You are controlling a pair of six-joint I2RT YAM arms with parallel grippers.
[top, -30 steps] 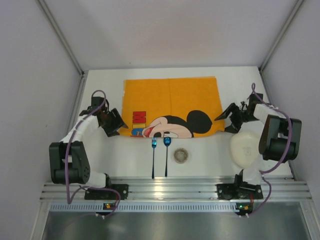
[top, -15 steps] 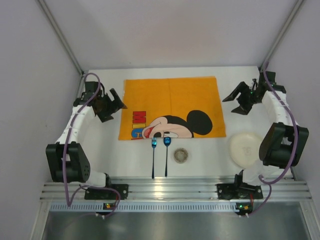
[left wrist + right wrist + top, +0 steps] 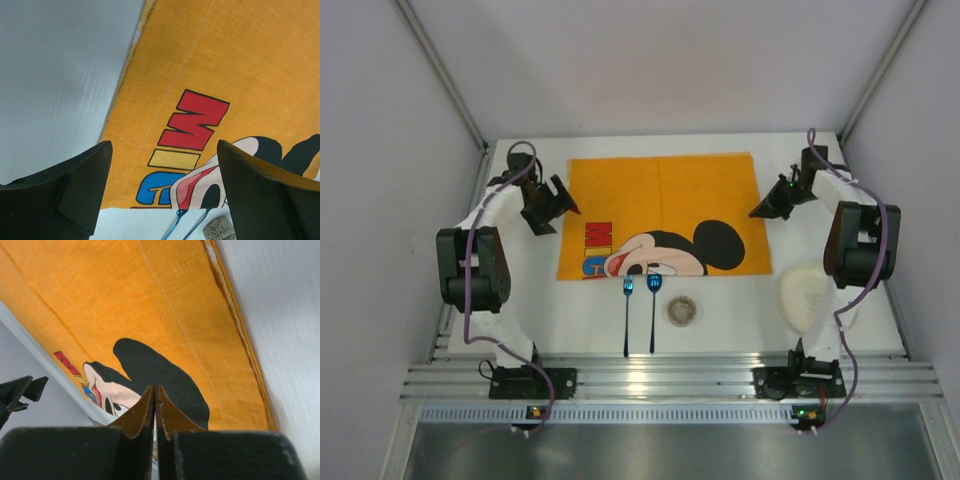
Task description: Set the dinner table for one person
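Observation:
The white dinner table (image 3: 580, 310) carries an orange Mickey Mouse placemat (image 3: 660, 210), lying flat at its middle. My left gripper (image 3: 560, 207) hangs open beside the mat's left edge with nothing between its fingers (image 3: 75, 190); the mat's lettering (image 3: 195, 120) shows between them. On the other side, my right gripper (image 3: 760, 210) is shut and empty above the mat's right edge. In the right wrist view its tips (image 3: 154, 388) meet over the black ear (image 3: 155, 370). Two blue utensils (image 3: 640, 312) lie side by side below the mat.
A small round speckled cup (image 3: 682, 311) sits right of the utensils, and a white plate (image 3: 810, 297) rests near the right arm. The ribbed aluminium rail (image 3: 670, 380) runs along the near edge. Grey walls close in the left, right and back.
Both grippers have left the placemat's near corners and moved farther back along its side edges. The right gripper has gone from open to shut. The mat lies unchanged.

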